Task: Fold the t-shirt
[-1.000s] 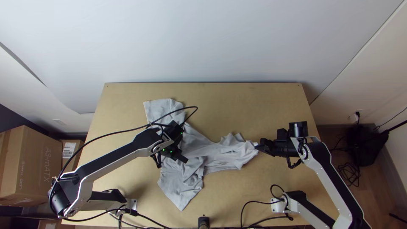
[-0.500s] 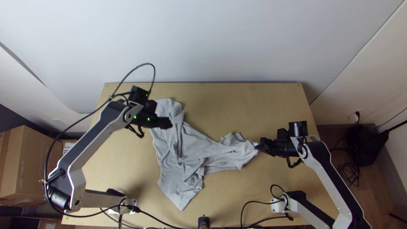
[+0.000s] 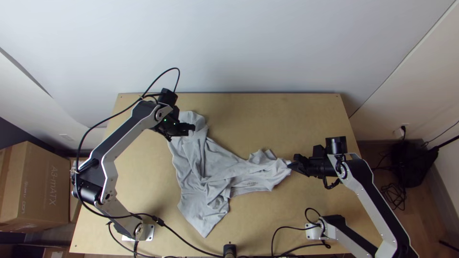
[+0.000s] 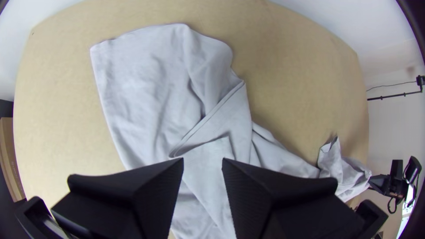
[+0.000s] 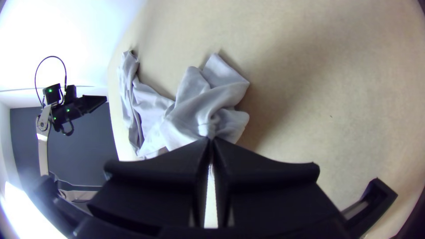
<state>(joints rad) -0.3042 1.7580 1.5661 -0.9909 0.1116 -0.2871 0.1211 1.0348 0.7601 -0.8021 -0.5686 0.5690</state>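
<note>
arms, two, posed as follows. left arm (image 3: 126, 138): base at the table's near left, elbow bent outward, forearm slanting up and inward; left gripper (image 3: 192, 128) above the far-left part of the t-shirt (image 3: 196, 165), released, its fingers (image 4: 152, 181) standing apart in the left wrist view, grey cloth visible in the gap. right arm (image 3: 377, 200): base at the near right, forearm angled inward, right gripper (image 3: 290, 166) pointing toward the table's middle, clenched on a gathered tip of the t-shirt.

edges and room: wooden table (image 3: 296, 119), its far edge running along a white wall (image 3: 229, 48); bare wood between t-shirt and far edge, widest toward the far right; further bare wood between cloth and right arm's base. t-shirt's far end near the far edge, its near corner short of the near edge. black cable (image 3: 80, 143) looped along the left arm; cardboard box (image 3: 33, 186) beyond the left edge.

t-shirt: light grey, left of the middle of the table, rumpled; one long panel from far left toward the near edge, a narrower bunched length running to the right gripper. far-left end fairly flat, with a slanting seamed edge and an overlapping flap; gripped end drawn into pleats.
</note>
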